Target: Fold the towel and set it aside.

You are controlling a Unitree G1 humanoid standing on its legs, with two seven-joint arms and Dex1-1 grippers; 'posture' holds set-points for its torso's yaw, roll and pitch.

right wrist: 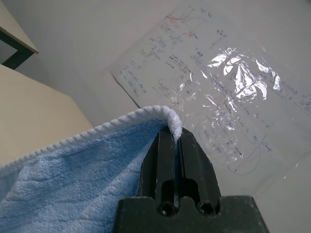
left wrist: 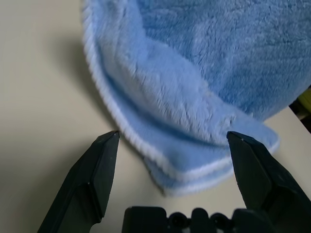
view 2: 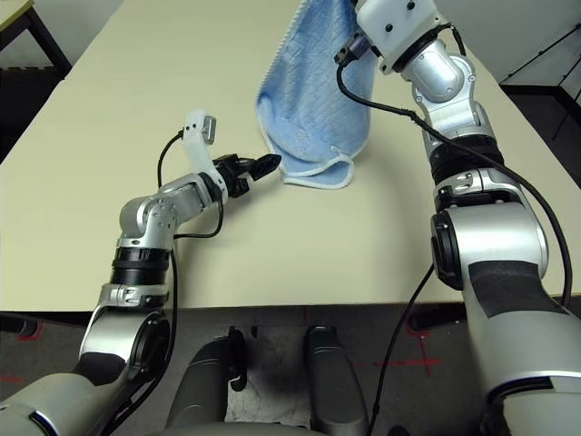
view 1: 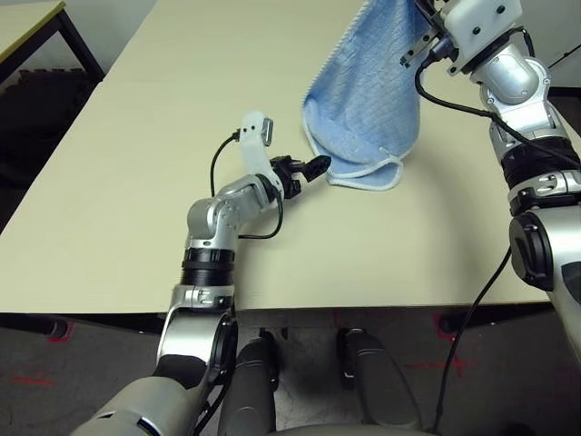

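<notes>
The light-blue towel (view 1: 368, 100) with white edging hangs from my right gripper (right wrist: 174, 133), which is raised high at the back right and shut on the towel's top edge. The towel's lower end rests bunched on the table (view 1: 136, 173). My left gripper (view 1: 313, 168) lies low on the table just left of that bottom corner, open, with the towel's folded hem (left wrist: 194, 165) between and just beyond its fingertips (left wrist: 104, 145).
A dark-framed second table (view 1: 36, 27) stands at the far left beyond a gap. The table's front edge runs close to my body. A sheet of paper with handwriting (right wrist: 218, 82) is taped to the wall behind.
</notes>
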